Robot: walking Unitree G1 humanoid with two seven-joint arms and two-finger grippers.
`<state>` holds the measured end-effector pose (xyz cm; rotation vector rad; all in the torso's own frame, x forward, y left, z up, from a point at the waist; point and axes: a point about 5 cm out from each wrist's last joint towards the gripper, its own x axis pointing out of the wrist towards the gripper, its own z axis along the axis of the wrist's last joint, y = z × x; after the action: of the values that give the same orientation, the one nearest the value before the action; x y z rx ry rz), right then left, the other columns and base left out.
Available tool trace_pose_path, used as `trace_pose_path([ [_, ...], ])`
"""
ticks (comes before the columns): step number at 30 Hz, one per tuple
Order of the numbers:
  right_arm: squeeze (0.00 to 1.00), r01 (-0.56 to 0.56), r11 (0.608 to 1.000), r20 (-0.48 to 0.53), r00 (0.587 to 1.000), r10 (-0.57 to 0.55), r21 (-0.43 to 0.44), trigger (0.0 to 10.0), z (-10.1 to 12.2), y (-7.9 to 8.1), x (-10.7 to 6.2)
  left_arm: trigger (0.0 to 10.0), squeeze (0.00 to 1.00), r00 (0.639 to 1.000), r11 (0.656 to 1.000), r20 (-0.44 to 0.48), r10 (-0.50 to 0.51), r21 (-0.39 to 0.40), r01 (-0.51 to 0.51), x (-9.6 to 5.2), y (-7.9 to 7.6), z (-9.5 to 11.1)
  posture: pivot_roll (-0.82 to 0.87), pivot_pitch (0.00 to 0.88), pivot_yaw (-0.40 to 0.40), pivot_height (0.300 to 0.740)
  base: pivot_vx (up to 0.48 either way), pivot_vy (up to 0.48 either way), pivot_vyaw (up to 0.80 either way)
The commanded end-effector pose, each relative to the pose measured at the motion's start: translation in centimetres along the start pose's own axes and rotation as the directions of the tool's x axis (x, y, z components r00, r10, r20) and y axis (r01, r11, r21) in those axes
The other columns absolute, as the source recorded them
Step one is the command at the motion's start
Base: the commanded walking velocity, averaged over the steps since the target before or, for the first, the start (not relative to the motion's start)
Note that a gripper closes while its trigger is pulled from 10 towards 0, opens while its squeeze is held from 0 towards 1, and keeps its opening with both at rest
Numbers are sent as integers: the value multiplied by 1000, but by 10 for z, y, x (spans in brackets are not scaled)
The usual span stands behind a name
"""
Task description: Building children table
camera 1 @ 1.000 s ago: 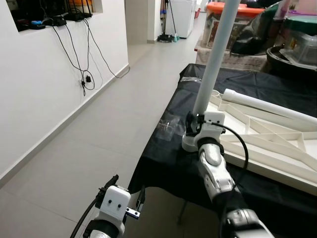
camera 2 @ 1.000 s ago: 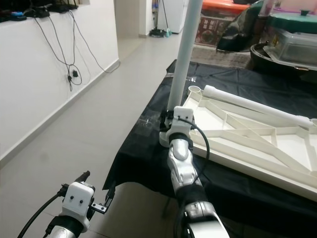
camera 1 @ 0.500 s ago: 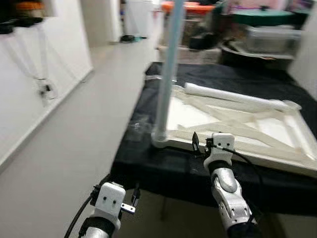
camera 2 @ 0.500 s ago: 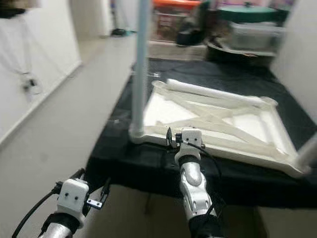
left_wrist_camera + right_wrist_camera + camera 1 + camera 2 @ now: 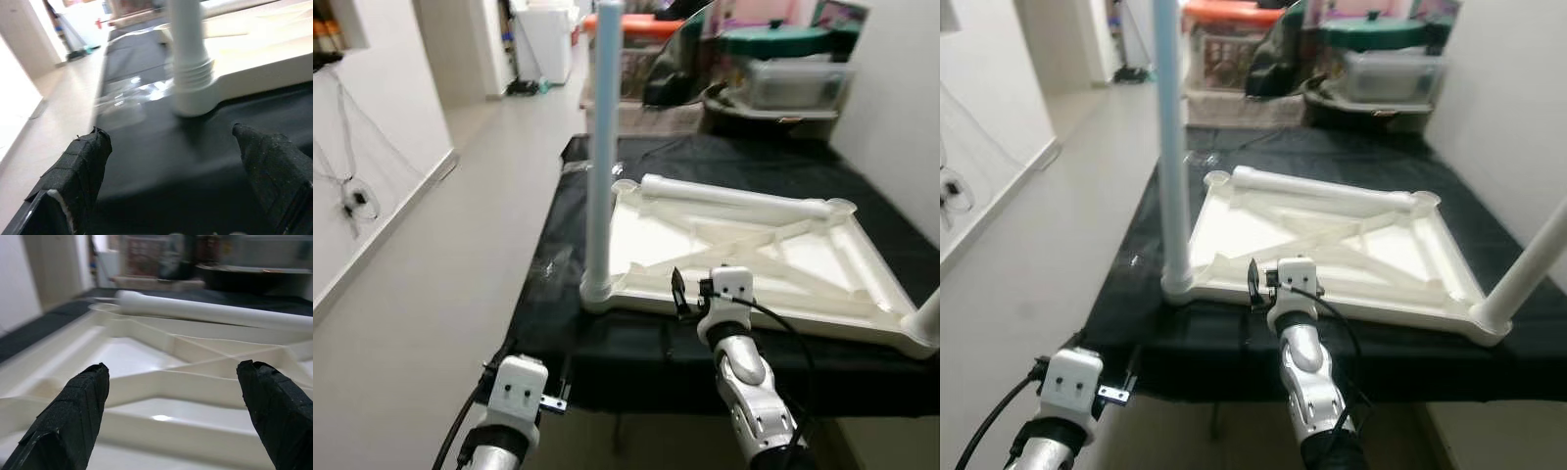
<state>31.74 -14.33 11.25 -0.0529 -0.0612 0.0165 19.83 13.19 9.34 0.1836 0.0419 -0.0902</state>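
Ribbed white plastic tabletop (image 5: pixel 1332 245) upside down on black cloth (image 5: pixel 1234 343).
We hold our right gripper (image 5: pixel 171 416) spread, ungrasping, at its near edge; smooth round leg (image 5: pixel 602 147) upright at its corner; left gripper (image 5: pixel 171 171) likewise splayed.

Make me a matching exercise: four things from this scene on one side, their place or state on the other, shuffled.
1. loose leg
2. screwed-in leg
3. right gripper
4. left gripper

A. low, off the bench's near edge
B. upright at the tabletop's near left corner
C. lying along the tabletop's far edge
D. open at the tabletop's near rim

Pairs: 1-C, 2-B, 3-D, 4-A
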Motion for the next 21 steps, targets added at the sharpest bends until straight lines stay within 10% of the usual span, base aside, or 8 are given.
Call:
trace_pose_path([
  [1, 0, 5, 1000, -14, 1000, -5, 0, 10000, -1, 0, 0, 10000, 0, 1000, 1000, -18, -2, 17, 3, -1, -1, -6, 97, 0, -32, 740, 405, -251, 0],
  [21, 0, -11, 1000, -26, 1000, 12, 27, 10000, 0, -1, 7, 10000, 0, 999, 1000, -42, 7, 17, -7, -2, -2, -9, 107, 0, -35, 740, 60, -39, 0],
])
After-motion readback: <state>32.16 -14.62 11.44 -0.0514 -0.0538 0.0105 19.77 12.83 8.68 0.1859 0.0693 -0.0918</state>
